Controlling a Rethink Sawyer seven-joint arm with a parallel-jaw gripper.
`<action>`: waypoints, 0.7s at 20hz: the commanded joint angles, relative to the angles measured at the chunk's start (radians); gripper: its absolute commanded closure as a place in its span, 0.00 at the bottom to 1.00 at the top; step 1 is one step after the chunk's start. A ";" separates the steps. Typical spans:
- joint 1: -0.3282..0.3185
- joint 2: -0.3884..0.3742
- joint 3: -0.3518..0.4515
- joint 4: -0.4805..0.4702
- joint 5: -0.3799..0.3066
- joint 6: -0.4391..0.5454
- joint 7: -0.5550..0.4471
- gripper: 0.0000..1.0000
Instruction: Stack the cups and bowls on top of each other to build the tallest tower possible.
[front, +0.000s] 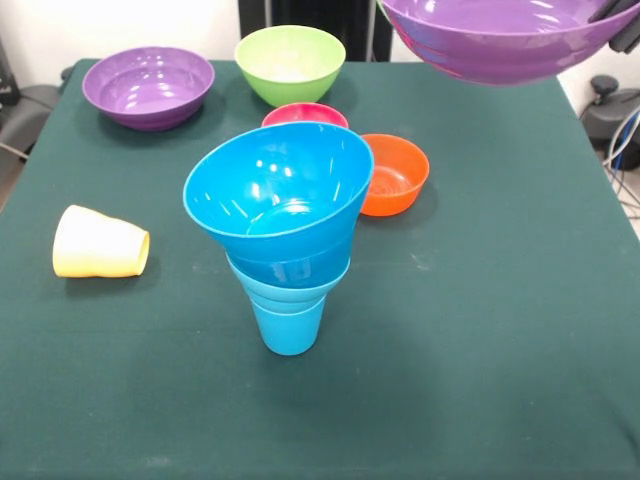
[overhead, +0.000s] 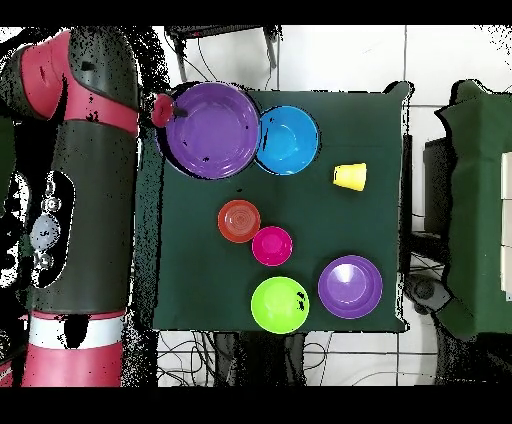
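Observation:
The tower stands mid-table: a sky-blue cup (front: 290, 325) with blue bowls nested in its mouth, the top one (front: 275, 190) large and tilted; from overhead it shows as a blue disc (overhead: 288, 140). My gripper (front: 625, 25) (overhead: 165, 110) is shut on the rim of a large purple bowl (front: 500, 40) (overhead: 212, 130). It holds the bowl in the air, beside and higher than the tower. The pale yellow cup (front: 100, 243) (overhead: 350, 176) lies on its side on the cloth.
On the green cloth (front: 480, 330) stand a second purple bowl (front: 148, 87) (overhead: 350, 286), a lime green bowl (front: 290, 63) (overhead: 279, 304), a pink-red bowl (front: 305, 114) (overhead: 271, 245) and an orange bowl (front: 395, 175) (overhead: 239, 221). The arm (overhead: 85, 170) runs along one table side.

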 joint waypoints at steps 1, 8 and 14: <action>-0.053 -0.021 0.139 0.090 -0.105 -0.072 -0.334 1.00; -0.078 -0.031 0.173 0.099 -0.119 -0.127 -0.376 1.00; -0.098 -0.033 0.199 0.100 -0.131 -0.171 -0.402 1.00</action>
